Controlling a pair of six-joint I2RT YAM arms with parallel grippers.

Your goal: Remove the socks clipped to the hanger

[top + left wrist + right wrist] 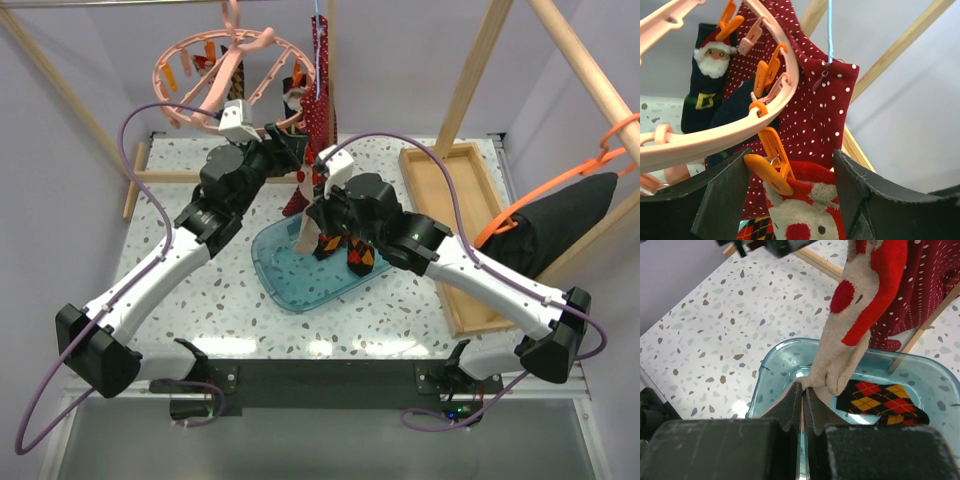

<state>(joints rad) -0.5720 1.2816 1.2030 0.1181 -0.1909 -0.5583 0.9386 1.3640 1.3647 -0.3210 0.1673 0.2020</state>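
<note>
Socks, top view: pale sock [304, 236] runs from the hanger [172, 62] rim down toward the blue tub [290, 292] on the tabletop [330, 335]; one argyle sock [360, 258] lies in the tub

Left wrist: left claw [790, 200] wide, one finger either side of the orange clip [771, 162] that bites the pale sock's red cuff; not squeezing it as far as I can tell. Santa sock [707, 75] also clipped to the ring, red dotted garment [815, 110] behind

Right wrist: right claw [803, 400] clamped tight on the pale sock's lower end just above the tub; sock runs up out of frame

Handling: light, soft, stretchy knit, won't break; the clip is the stiff part. Probably best to pinch the clip tails to free the cuff, or grip near the cuff and pull straight down. Pulling from the low end likely just stretches the sock and tilts the ring
</note>
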